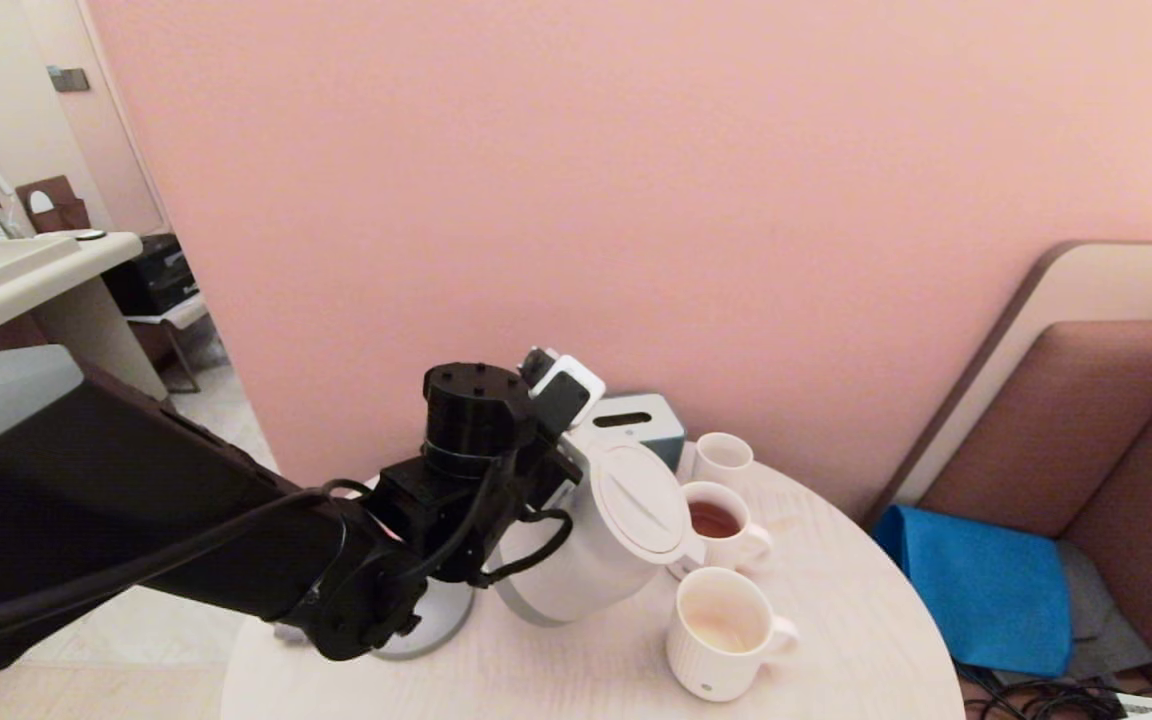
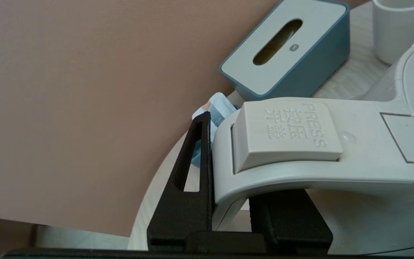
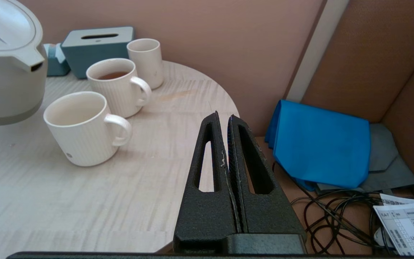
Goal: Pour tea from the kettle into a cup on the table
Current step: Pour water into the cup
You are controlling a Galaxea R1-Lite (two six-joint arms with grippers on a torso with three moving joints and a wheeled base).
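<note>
The white kettle (image 1: 596, 545) is tilted, lid closed, its spout toward the two mugs on the round pale wood table (image 1: 836, 610). My left gripper (image 2: 239, 147) is shut on its loop handle (image 2: 336, 162), just under the lid button; in the head view the black wrist hides the fingers. The cup (image 1: 721, 635), a ribbed white mug, stands in front of the spout with a little pale orange tea (image 1: 728, 632) in its bottom. No stream shows at the spout. From the right wrist, the kettle (image 3: 5, 72) and cup (image 3: 77, 133) show too. My right gripper (image 3: 223, 117) is shut and empty off the table's right edge.
A like mug with dark red-brown tea (image 1: 721, 525) stands right behind the cup, close to the spout. Behind it are a small plain white cup (image 1: 723, 460) and a blue tissue box (image 1: 641, 420). The kettle's round grey base (image 1: 436, 620) lies under my arm. A blue cloth (image 1: 986, 585) and cables lie on the seat at right.
</note>
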